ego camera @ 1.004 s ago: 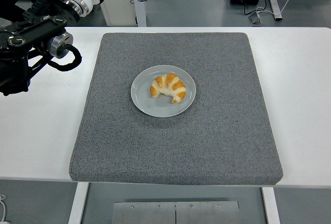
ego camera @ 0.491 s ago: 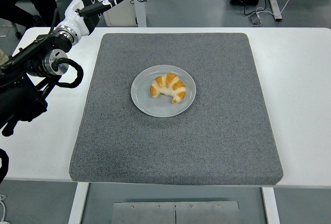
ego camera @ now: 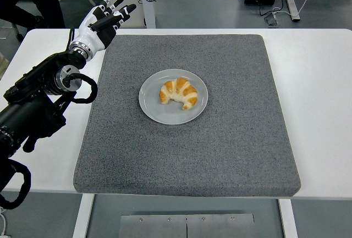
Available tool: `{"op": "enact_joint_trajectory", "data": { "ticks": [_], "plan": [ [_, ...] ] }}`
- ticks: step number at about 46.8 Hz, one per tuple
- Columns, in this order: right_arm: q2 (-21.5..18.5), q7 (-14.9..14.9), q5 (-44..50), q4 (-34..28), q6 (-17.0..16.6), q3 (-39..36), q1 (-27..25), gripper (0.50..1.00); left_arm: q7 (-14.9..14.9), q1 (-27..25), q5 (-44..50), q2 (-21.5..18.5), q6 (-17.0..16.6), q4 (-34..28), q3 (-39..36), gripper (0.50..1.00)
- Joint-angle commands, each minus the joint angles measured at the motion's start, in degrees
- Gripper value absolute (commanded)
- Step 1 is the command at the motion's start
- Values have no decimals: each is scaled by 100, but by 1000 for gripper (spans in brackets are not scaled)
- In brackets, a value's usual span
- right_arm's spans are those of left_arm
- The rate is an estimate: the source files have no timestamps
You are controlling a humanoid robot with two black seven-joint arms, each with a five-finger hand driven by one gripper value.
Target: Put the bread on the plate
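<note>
Since the earlier frames, left black-and-white five-fingered hand (ego camera: 104,17) has shifted right and lower, now over the far-left corner of the grey felt-like square mat (ego camera: 236,139), fingers spread, holding nothing. Its black arm (ego camera: 38,106) has come further in over the white table (ego camera: 324,111). Golden-brown crescent-shaped bread (ego camera: 179,93) lies unmoved on the round pale grey plate (ego camera: 154,109), mid-mat, well apart from the hand. Right arm out of view.
</note>
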State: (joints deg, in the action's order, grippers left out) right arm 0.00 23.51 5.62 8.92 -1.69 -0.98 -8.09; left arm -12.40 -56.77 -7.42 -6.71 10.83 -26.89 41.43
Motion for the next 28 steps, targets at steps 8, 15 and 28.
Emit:
{"op": "enact_joint_trajectory", "data": {
  "ticks": [8, 15, 28],
  "plan": [
    [0, -4, 0, -13, -7, 10, 0, 1000, -175, 8, 83, 311, 139, 325, 31, 975],
    [0, -4, 0, -13, -7, 19, -44, 1000, -193, 52, 109, 381, 139, 448, 23, 975],
    [0, 5, 9, -13, 11, 10, -9, 1000, -254, 140, 162, 346, 139, 484, 40, 975]
  ]
}}
